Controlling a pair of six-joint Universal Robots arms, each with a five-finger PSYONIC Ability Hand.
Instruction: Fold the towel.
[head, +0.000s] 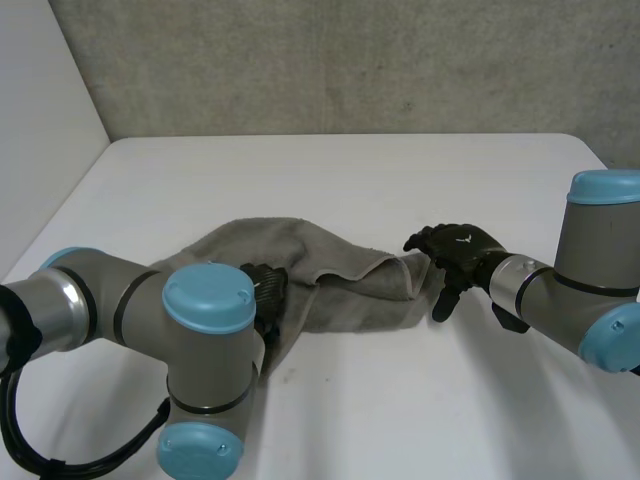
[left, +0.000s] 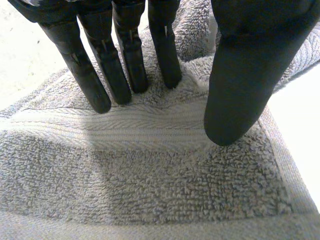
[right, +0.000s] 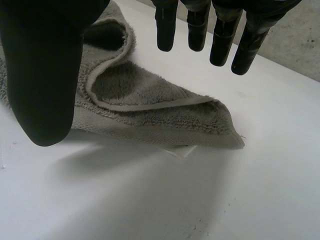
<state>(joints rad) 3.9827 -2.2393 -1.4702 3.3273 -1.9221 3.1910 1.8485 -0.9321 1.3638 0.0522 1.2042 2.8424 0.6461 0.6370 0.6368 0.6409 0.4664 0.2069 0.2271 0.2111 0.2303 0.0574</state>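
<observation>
A rumpled grey towel (head: 335, 268) lay at the middle of a white table (head: 350, 170), with a robot hand at each end.
The left hand (left: 102, 70) rested straight, close-set fingers on the towel's near left part, its thumb set apart and pinching nothing. The right hand (right: 42, 75) hung at the folded right corner, fingers and thumb spread wide.

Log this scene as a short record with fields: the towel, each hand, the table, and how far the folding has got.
towel: grey, rumpled, one part lapped over itself
left hand: open, straight fingers with tips down on the towel by a woven band
right hand: open, over the towel's doubled corner, nothing between thumb and fingers
table: white, towel lies on it
fold: not yet neat
</observation>
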